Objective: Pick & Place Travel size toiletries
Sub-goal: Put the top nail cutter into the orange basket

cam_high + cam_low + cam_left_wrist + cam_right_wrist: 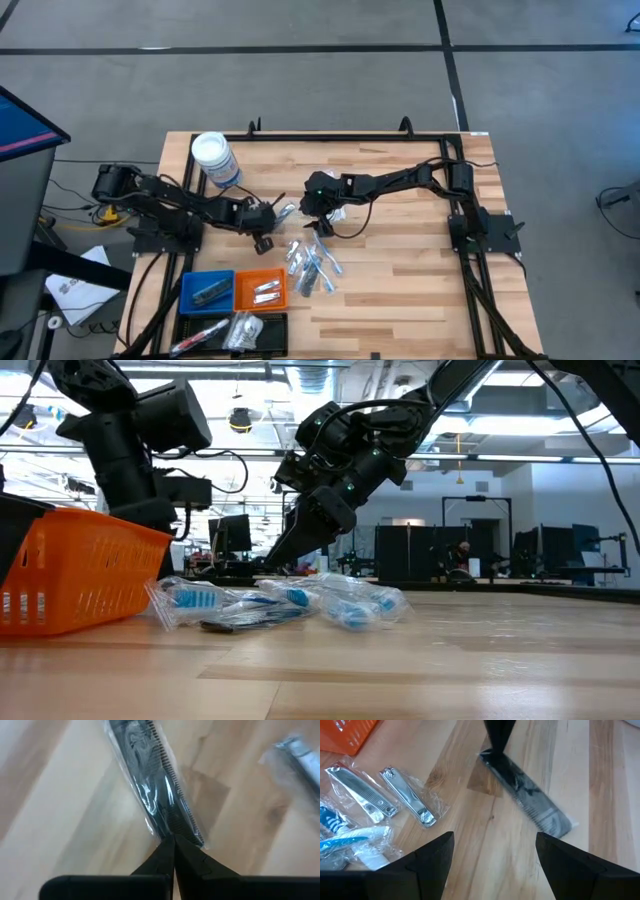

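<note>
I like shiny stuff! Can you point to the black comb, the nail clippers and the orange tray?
black comb (527, 802), right wrist view, mid spine.
nail clippers (407, 797), right wrist view, one clipper's lever.
orange tray (258, 277), high view, top rim.

No legible text, label, brand, number or sign on anything in view.

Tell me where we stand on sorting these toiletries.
Done: items already lie in the blue tray, orange tray and black tray. In hand: the left gripper is shut on a wrapped black comb; the right gripper hangs open nearby. Left: the pile of wrapped toiletries, including two nail clippers.
</note>
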